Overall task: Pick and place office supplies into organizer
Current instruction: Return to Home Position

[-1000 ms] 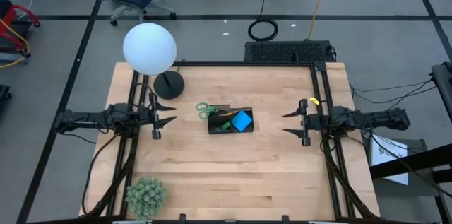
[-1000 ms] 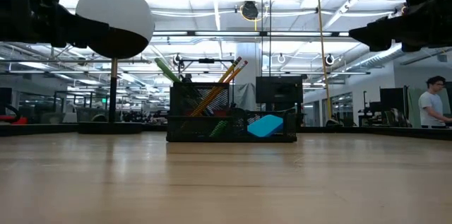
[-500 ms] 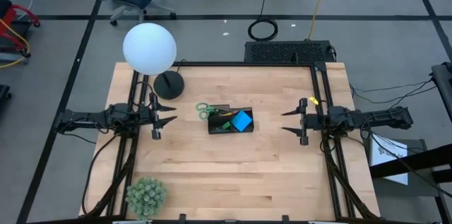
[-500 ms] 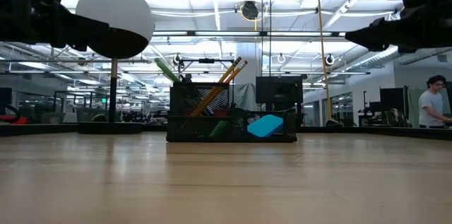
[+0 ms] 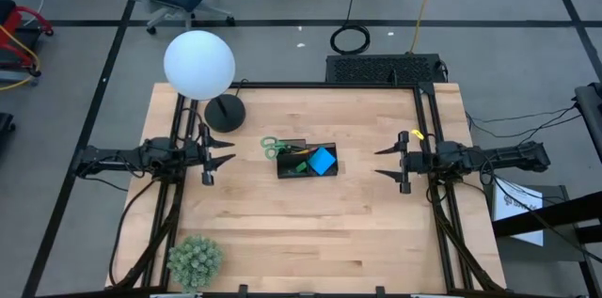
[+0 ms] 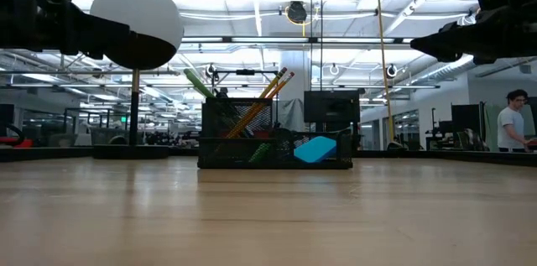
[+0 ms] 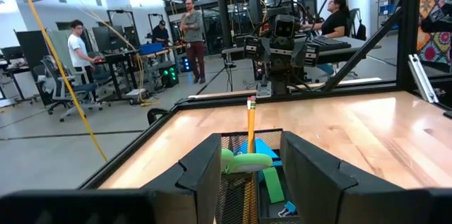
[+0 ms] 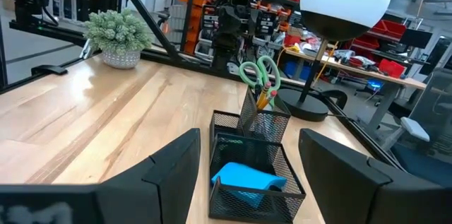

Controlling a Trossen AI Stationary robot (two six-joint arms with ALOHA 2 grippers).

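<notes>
The black mesh organizer (image 5: 306, 162) stands at the middle of the wooden table. Green-handled scissors (image 5: 273, 148) and orange pencils (image 6: 267, 98) stick up out of its taller section, at its left end. A blue pad (image 5: 323, 160) leans in a low compartment, with a small green piece (image 5: 301, 165) beside it. My left gripper (image 5: 231, 151) hovers open and level to the organizer's left. My right gripper (image 5: 377, 163) hovers open and level to its right. Both point at the organizer from a distance. In the wrist views the organizer (image 7: 248, 174) (image 8: 258, 160) shows between each arm's own fingers.
A lamp with a white globe (image 5: 198, 65) and round black base (image 5: 225, 112) stands at the far left. A spiky green plant ball (image 5: 195, 260) sits at the near left corner. Bare wood lies in front of the organizer. A person (image 6: 510, 127) stands beyond the table.
</notes>
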